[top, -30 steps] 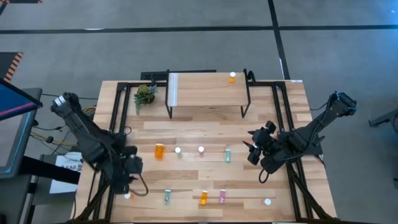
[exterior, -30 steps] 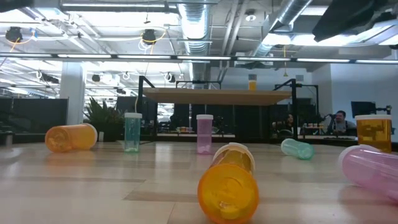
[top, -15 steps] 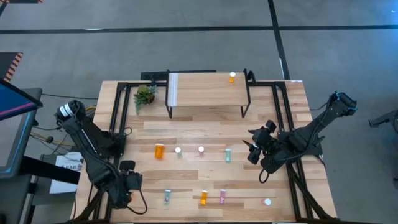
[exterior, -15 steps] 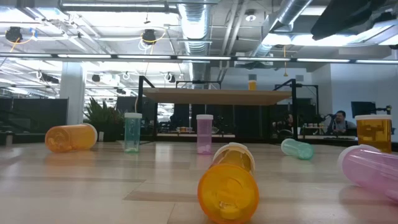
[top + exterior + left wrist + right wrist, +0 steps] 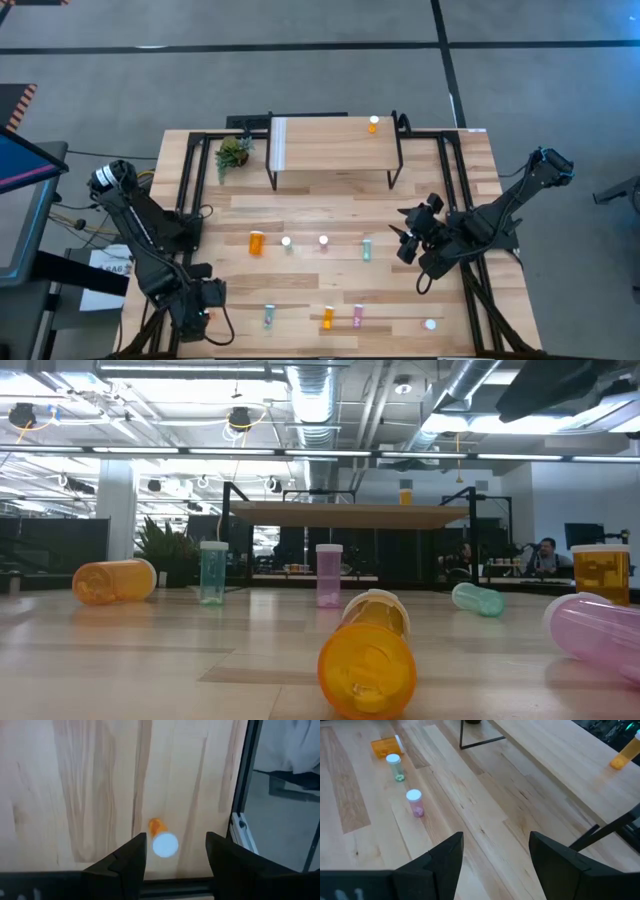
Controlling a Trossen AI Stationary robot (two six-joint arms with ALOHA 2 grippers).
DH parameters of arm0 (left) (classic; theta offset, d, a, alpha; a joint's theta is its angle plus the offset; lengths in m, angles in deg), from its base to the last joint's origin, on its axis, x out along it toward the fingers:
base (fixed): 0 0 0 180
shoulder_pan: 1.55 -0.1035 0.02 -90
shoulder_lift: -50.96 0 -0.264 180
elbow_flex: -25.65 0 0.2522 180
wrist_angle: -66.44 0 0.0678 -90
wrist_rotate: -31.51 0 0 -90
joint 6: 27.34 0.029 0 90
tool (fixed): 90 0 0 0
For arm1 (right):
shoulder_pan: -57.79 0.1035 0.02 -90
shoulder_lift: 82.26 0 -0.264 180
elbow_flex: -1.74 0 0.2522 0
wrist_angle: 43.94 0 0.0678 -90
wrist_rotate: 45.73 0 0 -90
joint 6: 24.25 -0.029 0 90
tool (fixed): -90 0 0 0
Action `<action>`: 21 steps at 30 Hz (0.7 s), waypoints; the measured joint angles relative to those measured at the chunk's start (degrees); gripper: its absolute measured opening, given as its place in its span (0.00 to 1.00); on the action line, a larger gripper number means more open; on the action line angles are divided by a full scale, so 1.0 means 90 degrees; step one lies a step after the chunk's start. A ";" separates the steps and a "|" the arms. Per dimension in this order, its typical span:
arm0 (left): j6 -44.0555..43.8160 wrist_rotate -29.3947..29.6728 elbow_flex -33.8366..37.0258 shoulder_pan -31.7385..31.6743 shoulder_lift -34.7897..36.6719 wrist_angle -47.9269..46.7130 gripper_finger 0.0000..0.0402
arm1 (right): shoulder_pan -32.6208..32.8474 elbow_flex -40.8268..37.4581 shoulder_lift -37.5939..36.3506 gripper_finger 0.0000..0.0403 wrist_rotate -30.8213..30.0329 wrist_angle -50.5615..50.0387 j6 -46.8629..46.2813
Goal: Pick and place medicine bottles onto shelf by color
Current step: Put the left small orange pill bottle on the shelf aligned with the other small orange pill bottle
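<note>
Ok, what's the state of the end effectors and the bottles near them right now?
Left end effector: open, above the small orange bottle.
Small orange bottle with white cap: upright on the table, not gripped.
Right end effector: open, empty.
Orange bottle on light wood shelf: upright.
Large orange bottle: lying on its side.
Teal bottle beside it: upright.
Pink bottle: upright.

Wooden table (image 5: 460, 180) with shelf (image 5: 330, 143), plant (image 5: 232, 152), scattered medicine bottles (image 5: 257, 242).
</note>
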 joint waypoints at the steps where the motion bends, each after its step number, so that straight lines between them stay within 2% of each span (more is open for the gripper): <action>1: 0.0002 0.0019 0.0000 0.0000 0.0000 0.0004 0.47 | 0.0000 0.0000 0.0000 0.62 0.0000 0.0000 0.0008; 9: 0.0341 0.0242 0.0000 0.0008 0.0000 0.0768 0.47 | -0.0085 0.0000 -0.0002 0.62 0.0000 -0.0002 0.0017; 16: 0.0273 0.0765 0.0000 0.0275 -0.0033 0.0755 0.47 | -0.0085 0.0000 -0.0002 0.62 0.0002 0.0000 0.0017; 21: -0.0166 0.0730 0.0146 0.0347 -0.0210 0.0724 0.49 | -0.0085 0.0000 -0.0002 0.62 0.0003 0.0000 0.0017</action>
